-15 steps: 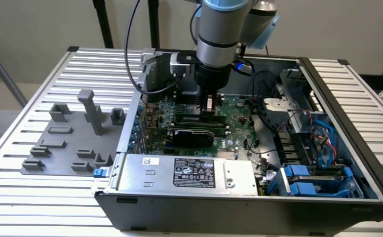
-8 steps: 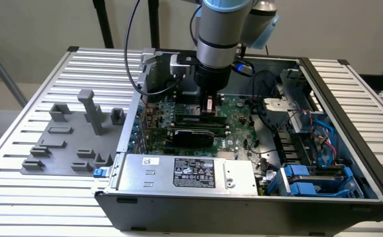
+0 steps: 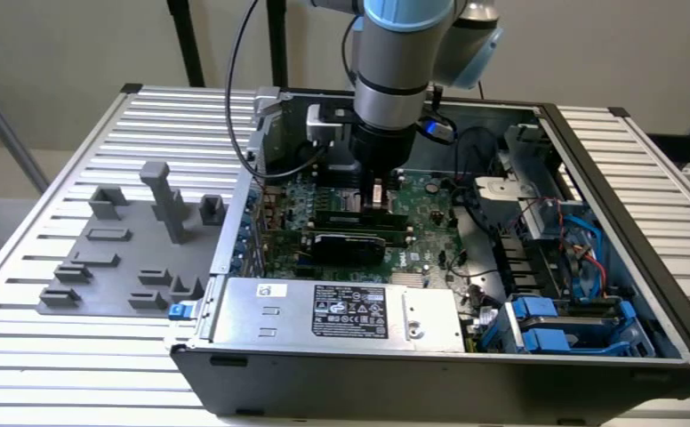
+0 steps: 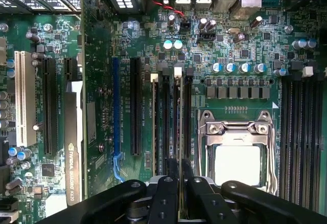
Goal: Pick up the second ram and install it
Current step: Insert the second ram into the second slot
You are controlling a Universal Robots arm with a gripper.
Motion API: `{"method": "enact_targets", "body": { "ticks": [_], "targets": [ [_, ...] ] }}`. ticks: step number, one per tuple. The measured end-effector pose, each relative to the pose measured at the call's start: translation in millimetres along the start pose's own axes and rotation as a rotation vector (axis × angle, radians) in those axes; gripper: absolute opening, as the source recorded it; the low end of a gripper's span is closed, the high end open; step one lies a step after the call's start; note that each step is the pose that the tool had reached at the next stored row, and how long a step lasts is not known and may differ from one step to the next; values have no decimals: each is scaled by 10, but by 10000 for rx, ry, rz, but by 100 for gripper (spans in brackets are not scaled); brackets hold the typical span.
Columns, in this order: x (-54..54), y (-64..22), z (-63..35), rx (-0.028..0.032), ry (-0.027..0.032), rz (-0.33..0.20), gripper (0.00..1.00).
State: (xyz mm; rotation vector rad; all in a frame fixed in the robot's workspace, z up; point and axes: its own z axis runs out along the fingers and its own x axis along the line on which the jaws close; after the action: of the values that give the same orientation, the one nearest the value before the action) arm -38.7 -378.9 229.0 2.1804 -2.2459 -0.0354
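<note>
The second ram [image 4: 177, 127] stands edge-up in a memory slot beside the CPU socket [image 4: 236, 152], near the middle of the motherboard [image 4: 102, 132]. The gripper [image 4: 177, 183] is closed on its upper edge. The module is judged light, stiff and fragile; grip the bare long edges, not the chips. The wrist view shows slot alignment and latches. The exterior view shows the arm [image 3: 398, 71] reaching into the computer case [image 3: 629, 205].

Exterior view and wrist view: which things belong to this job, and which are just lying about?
Job: gripper; the second ram it grips.
Lying about: CPU socket; power supply; grey parts tray; blue drive cages.
</note>
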Motion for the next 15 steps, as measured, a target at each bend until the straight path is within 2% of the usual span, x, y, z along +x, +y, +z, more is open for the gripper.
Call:
{"method": "enact_targets", "body": {
  "ticks": [15],
  "targets": [
    [0, 4, 35, 51, 6, -29, 14]
  ]
}}
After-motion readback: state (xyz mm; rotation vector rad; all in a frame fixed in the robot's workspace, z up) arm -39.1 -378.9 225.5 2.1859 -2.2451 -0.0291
